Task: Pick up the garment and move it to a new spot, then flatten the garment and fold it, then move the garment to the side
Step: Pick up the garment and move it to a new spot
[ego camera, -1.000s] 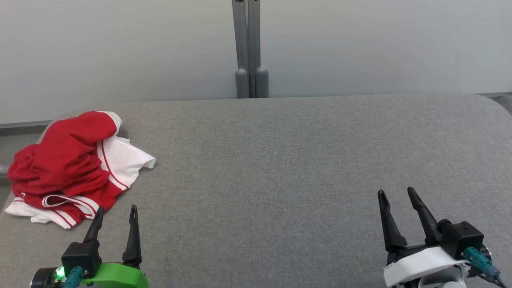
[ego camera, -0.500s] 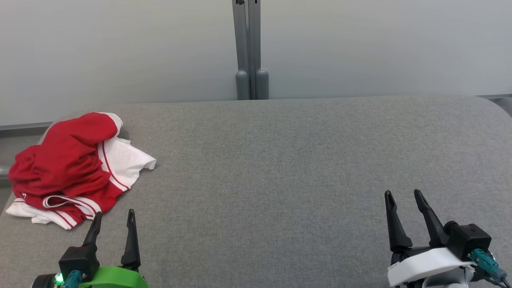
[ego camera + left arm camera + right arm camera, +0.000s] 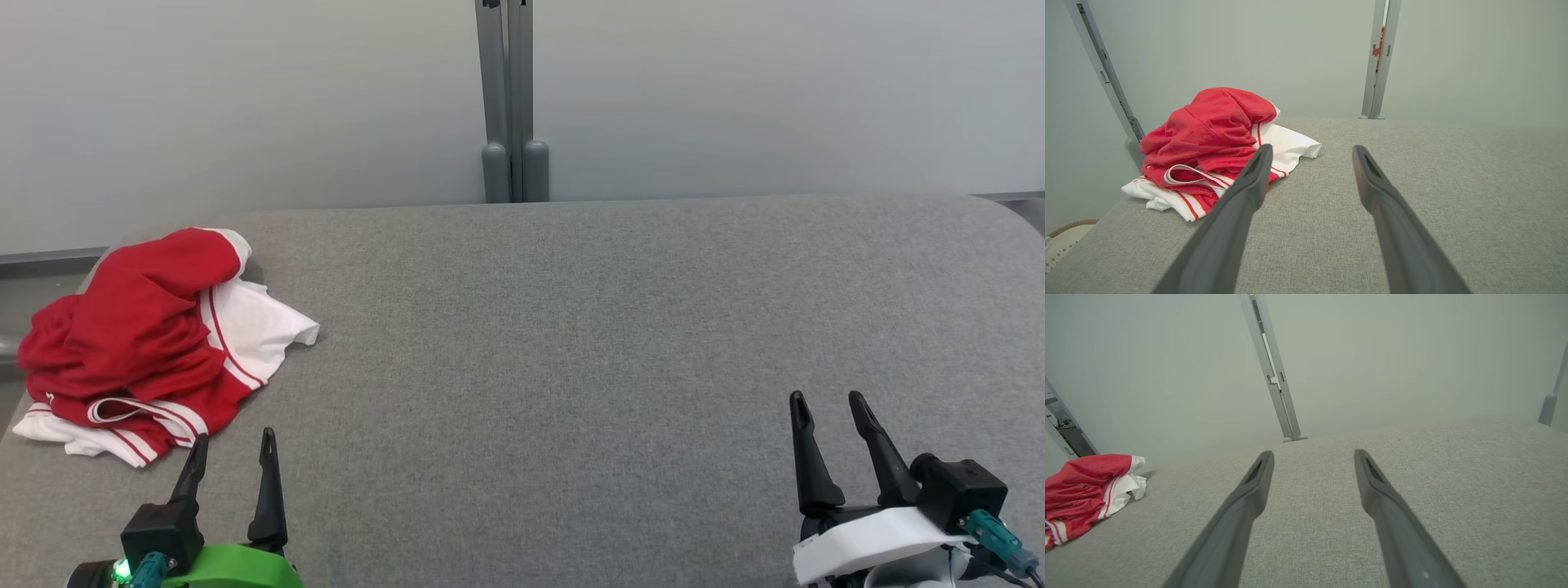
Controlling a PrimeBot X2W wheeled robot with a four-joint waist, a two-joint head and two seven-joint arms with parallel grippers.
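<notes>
The garment (image 3: 143, 339) is a crumpled red and white piece with striped trim, lying in a heap at the far left of the grey padded table (image 3: 571, 327). It also appears in the left wrist view (image 3: 1208, 139) and at the left edge of the right wrist view (image 3: 1086, 490). My left gripper (image 3: 233, 445) stands open at the lower left, its fingertips just short of the garment's near edge and touching nothing. My right gripper (image 3: 826, 402) is open at the lower right, far from the garment, with nothing between its fingers.
A grey upright post (image 3: 510, 106) stands behind the table's far edge against a pale wall. The table's rounded left edge (image 3: 1081, 245) runs close beside the garment, with a woven item (image 3: 1065, 232) below it on the floor.
Both grippers have drawn back slightly toward the bottom of the head view; the right one also shifted a little right. The garment lies unchanged.
</notes>
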